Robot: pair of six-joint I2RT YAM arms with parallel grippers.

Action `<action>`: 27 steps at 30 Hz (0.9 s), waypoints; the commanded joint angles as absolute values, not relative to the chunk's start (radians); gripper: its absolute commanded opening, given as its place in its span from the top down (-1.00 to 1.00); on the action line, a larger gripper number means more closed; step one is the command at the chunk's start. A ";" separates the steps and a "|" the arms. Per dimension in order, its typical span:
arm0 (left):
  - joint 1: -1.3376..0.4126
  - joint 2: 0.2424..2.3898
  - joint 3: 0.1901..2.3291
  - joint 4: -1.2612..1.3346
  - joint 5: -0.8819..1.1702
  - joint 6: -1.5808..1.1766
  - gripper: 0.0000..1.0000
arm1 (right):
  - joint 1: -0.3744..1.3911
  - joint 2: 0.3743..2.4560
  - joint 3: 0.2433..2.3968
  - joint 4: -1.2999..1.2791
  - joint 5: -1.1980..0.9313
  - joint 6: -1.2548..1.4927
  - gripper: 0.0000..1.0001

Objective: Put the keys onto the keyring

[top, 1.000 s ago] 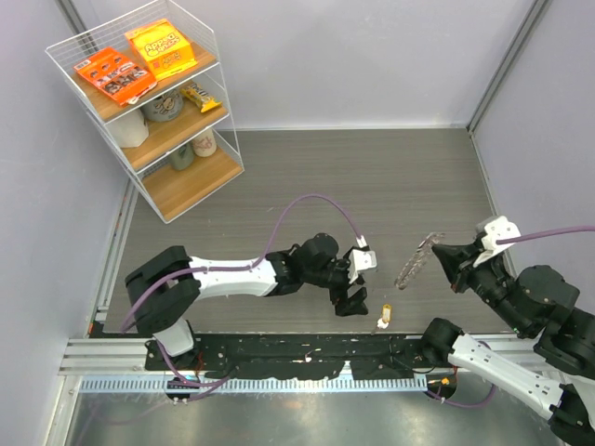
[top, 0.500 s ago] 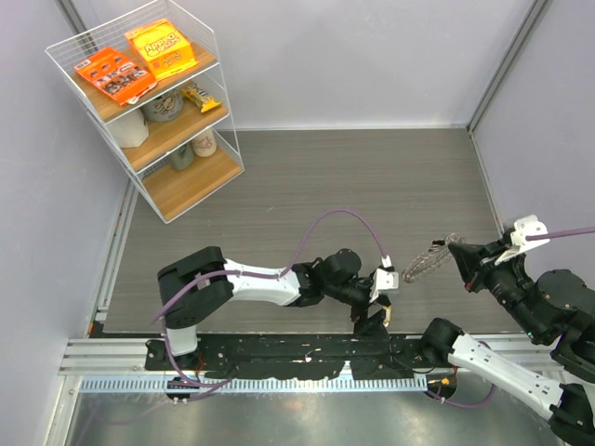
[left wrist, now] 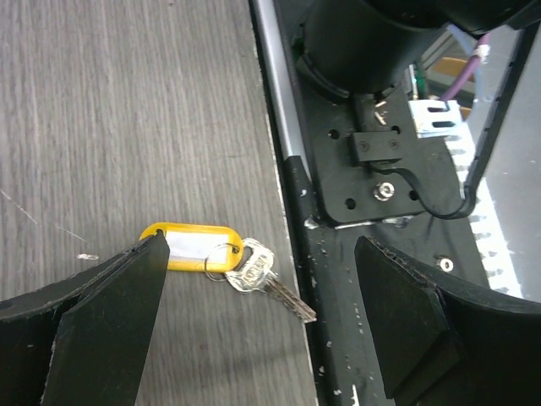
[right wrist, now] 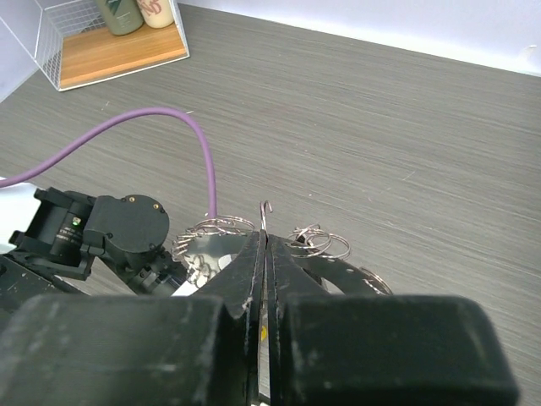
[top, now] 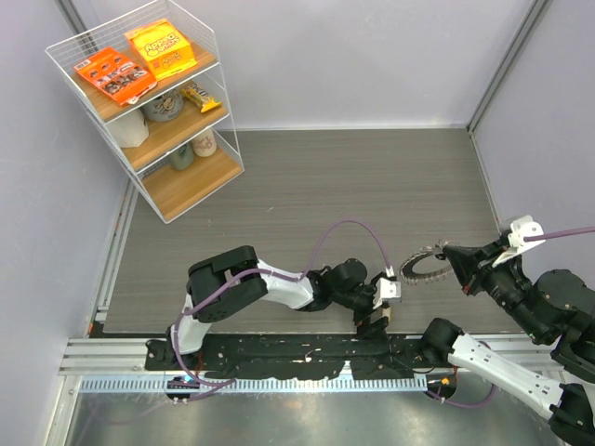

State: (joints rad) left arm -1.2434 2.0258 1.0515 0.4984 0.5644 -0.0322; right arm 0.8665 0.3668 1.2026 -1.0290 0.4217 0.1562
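Keys point(left wrist: 245, 269): a yellow tag joined to a silver key, lying flat at the counter's near edge, just beside the black mounting plate point(left wrist: 363, 169). The left gripper point(left wrist: 260, 245) is spread wide astride them and grips nothing; a second ago it stood to their left. The keyring point(top: 423, 265) is pinched in the closed right gripper point(top: 453, 255) and is now fanned flatter than half a second ago.

Black-and-white arms point(top: 279, 283) trail purple cables point(top: 351, 222); left end effector point(left wrist: 259, 254) black.
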 commanded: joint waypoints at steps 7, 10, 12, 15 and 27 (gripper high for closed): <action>-1.236 2.100 1.069 0.629 0.445 0.043 -0.99 | 0.865 0.387 1.204 -0.966 0.376 0.147 0.89; -1.235 2.124 1.046 0.653 0.401 0.046 -0.90 | 0.868 0.385 1.197 -0.962 0.368 0.143 0.89; -1.232 2.144 1.032 0.658 0.362 0.051 -0.77 | 0.867 0.380 1.190 -0.957 0.362 0.141 0.89; -1.227 2.163 1.013 0.673 0.293 0.049 -0.55 | 0.867 0.371 1.183 -0.957 0.356 0.143 0.89; -1.212 2.135 0.908 0.683 -0.047 0.035 1.00 | 0.867 0.351 1.166 -0.950 0.347 0.130 0.89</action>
